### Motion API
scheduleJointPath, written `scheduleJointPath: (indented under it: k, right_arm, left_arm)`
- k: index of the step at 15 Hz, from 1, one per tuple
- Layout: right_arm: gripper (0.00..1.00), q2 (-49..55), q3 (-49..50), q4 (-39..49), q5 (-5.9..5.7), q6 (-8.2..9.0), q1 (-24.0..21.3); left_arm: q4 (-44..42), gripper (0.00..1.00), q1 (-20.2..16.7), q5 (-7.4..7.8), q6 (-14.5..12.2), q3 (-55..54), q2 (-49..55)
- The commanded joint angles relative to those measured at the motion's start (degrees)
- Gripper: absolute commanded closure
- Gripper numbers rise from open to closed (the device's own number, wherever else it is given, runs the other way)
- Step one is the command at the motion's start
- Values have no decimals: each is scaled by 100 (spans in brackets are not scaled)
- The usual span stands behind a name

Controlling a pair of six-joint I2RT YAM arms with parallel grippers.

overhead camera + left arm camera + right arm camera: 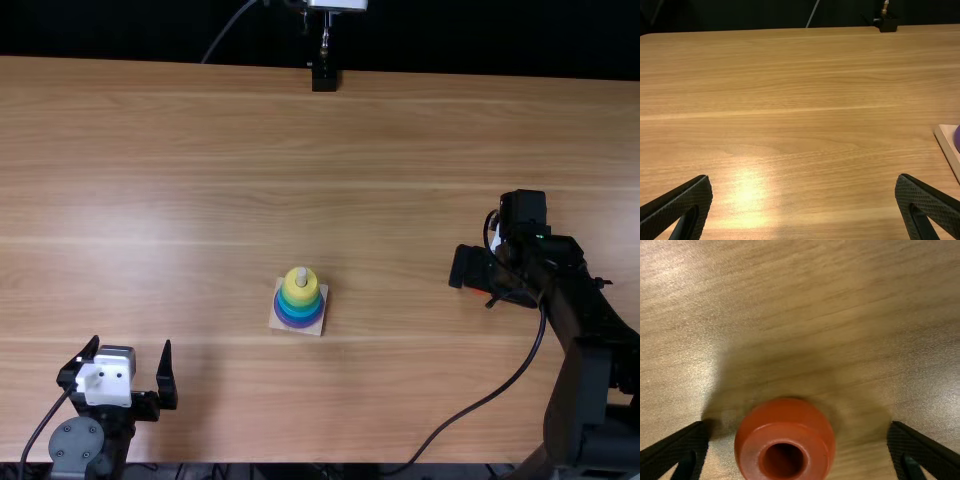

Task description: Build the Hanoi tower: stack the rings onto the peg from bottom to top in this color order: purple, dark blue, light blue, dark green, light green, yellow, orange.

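In the top view, my left gripper (125, 385) stands open near the table's front left; in the left wrist view my left gripper (804, 205) has nothing between its fingers. My right gripper (485, 278) is low over the table at the right, above the orange ring (481, 292), mostly covered there. In the right wrist view the orange ring (785, 440) lies hole-up between the parted fingers of my right gripper (799, 445), touching neither. The peg (302, 272) on its wooden base (311, 329) holds stacked rings, with the yellow ring (300, 291) uppermost over blue and purple ones.
The wooden table (180, 180) stretches around the tower's base. A black cable hangs beside the right arm and reaches the front edge. At the far edge stands a small black mount (325, 78).
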State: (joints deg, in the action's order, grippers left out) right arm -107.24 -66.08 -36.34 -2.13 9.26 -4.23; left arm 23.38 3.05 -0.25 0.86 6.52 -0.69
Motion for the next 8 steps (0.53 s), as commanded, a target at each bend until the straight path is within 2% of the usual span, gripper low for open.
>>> scheduleJointPath:
  k: [1, 2, 3, 5, 8]
  right_arm:
    - [58, -51, -150, 42, -283, 13, 36]
    - [70, -51, -124, 73, -409, 13, 36]
    - [83, -60, -89, 73, -483, -19, 45]
    - [100, -60, -80, 73, -504, -19, 124]
    - [100, -16, -142, 63, -515, 2, 194]
  left_arm:
    - [257, 0, 55, -49, -13, -652, 69]
    - [257, 0, 55, -49, -23, -652, 69]
    - [257, 0, 47, -49, -13, -652, 69]
    - [257, 0, 55, -49, -13, -652, 69]
    - [257, 0, 55, -49, -13, -652, 69]
